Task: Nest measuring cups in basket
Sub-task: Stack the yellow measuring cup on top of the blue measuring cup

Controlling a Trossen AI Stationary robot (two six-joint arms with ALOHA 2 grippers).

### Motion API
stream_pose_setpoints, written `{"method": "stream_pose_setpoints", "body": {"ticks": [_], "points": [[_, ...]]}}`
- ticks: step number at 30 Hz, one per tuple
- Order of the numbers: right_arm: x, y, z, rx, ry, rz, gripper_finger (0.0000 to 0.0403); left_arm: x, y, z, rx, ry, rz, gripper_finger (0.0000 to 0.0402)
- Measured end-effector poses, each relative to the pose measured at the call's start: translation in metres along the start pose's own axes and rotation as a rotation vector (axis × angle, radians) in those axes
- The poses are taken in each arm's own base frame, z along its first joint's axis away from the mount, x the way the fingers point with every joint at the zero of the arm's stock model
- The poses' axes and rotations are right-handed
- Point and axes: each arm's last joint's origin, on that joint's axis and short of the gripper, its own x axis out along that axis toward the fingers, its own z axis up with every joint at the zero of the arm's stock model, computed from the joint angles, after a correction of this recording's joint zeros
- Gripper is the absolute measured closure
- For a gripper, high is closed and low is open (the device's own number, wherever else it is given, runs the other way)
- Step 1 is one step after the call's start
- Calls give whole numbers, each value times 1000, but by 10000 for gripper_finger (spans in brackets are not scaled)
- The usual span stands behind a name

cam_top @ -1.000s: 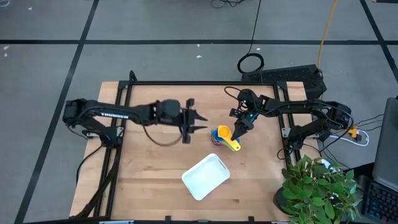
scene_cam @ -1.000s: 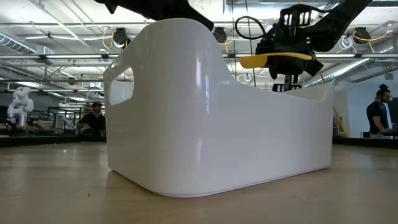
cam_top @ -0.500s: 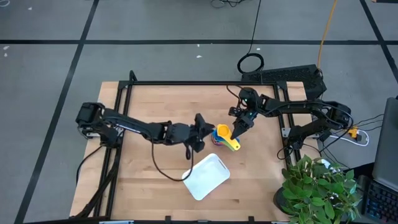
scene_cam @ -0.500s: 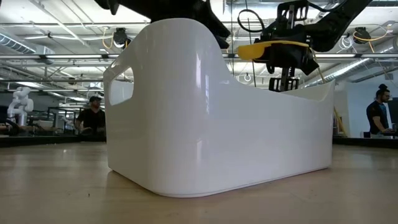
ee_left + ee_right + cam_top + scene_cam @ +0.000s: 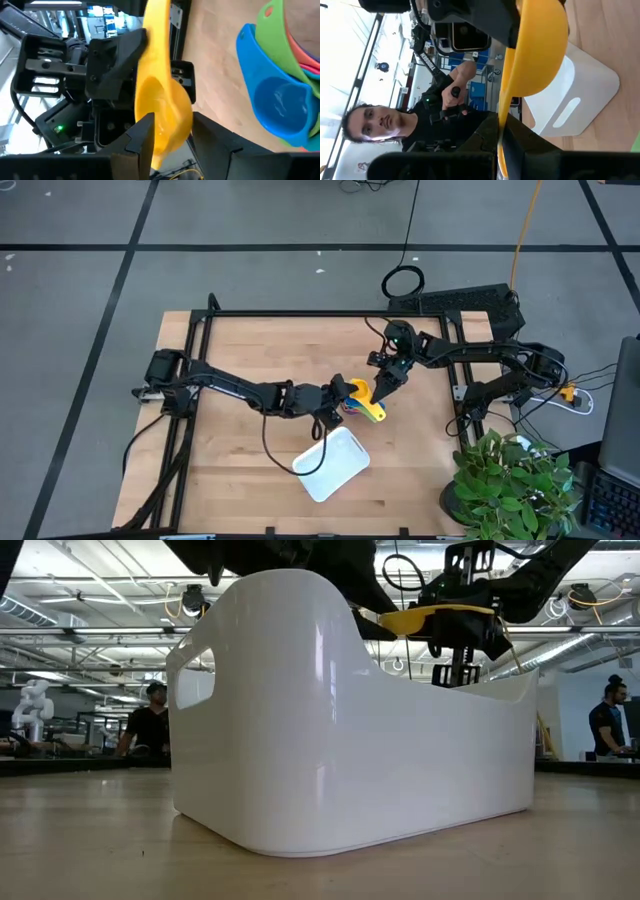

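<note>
My right gripper [image 5: 383,392] is shut on the yellow measuring cup [image 5: 372,413] and holds it above the table's middle. The cup's flat handle [image 5: 440,615] shows over the basket's wall in the low view. My left gripper [image 5: 342,393] is open, and its fingers stand on either side of the yellow bowl [image 5: 162,107]. Beside it on the wood sits a nested stack of cups [image 5: 280,85] with blue, green, orange and red showing. The white basket [image 5: 312,476] rests flat on the table, nearer than both grippers. My right gripper pinches the yellow cup's flat handle [image 5: 507,100] between its two fingers, and the bowl [image 5: 537,45] reaches out beyond the fingertips. The cup is lifted clear of the table, about level. My left gripper has one finger [image 5: 145,132] overlapping the yellow bowl; whether it touches, I cannot tell.
A potted plant [image 5: 515,480] stands off the table's right near corner. Black frame rails [image 5: 300,313] run along the far and side edges. Bare wood lies left of the basket. People [image 5: 150,725] stand in the room beyond.
My left arm has reached from the table's left-middle toward the right and the near edge, up to the yellow cup, and its open gripper now straddles the bowl. My right gripper has stayed nearly in place with the cup.
</note>
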Motion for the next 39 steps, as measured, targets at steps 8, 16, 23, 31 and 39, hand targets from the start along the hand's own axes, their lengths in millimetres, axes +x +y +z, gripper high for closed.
{"method": "stream_pose_setpoints", "body": {"ticks": [8,16,23,31,39], "points": [[0,1,1,-11,-8,-2,403,0,-6,1,32,12,-36,381],[-6,6,8,-73,-54,6,387,-4,-8,5,-20,42,-66,389],[-16,4,10,-122,-75,9,333,-12,-6,17,-28,47,-42,391],[-28,5,13,-163,-122,3,260,-21,1,19,-119,54,-44,391],[-66,34,12,-436,-356,-113,246,-13,13,1,-387,-79,-345,391]]}}
